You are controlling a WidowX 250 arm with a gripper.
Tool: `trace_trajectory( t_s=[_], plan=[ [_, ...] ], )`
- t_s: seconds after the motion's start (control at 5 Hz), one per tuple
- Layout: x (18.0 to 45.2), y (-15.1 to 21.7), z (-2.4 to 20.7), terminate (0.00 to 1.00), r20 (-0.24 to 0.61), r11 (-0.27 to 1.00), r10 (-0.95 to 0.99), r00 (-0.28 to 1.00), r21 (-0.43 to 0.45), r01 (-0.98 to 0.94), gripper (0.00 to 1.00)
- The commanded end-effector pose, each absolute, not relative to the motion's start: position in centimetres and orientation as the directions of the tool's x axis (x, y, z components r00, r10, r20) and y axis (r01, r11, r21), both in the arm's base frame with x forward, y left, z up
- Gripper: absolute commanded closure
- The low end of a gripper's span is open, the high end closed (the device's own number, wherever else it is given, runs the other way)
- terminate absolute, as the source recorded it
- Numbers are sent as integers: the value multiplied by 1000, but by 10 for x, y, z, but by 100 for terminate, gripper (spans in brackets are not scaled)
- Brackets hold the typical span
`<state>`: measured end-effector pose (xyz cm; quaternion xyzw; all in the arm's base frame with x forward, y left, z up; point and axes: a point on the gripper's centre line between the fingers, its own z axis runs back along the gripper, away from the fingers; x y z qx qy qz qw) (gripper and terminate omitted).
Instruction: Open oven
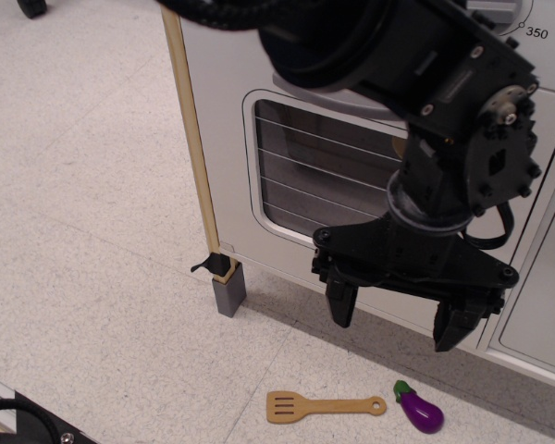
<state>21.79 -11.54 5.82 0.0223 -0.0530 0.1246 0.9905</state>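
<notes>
The white toy oven [231,139] stands at the upper right. Its door sits flush with the front, with a rounded wire-lined window [319,176] that shows a dark inside. A sliver of the grey bar handle [301,85] shows above the window; the arm hides most of it. Part of the temperature dial [529,20], marked 350, shows at the top right. My black gripper [398,317] hangs in front of the lower right part of the door. It points down, is open and holds nothing.
A wooden spatula [324,406] and a purple toy eggplant [420,410] lie on the floor below the gripper. A wooden strip [192,139] and a grey foot block [229,291] mark the oven's left edge. A narrower white panelled door [546,305] is at the right.
</notes>
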Motion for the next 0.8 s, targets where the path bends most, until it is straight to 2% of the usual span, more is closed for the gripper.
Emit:
trace_trajectory(
  t_s=[0.0,0.2,0.4,0.6],
  plan=[
    [218,-115,58,0,110,968,244,963,31,-249,0],
    [247,-92,82,0,218,891,454,864,-77,-448,0],
    [279,-57,108,0,299,742,670,679,-286,-606,0],
    [299,-21,123,0,295,539,842,452,-460,-705,0]
  ],
)
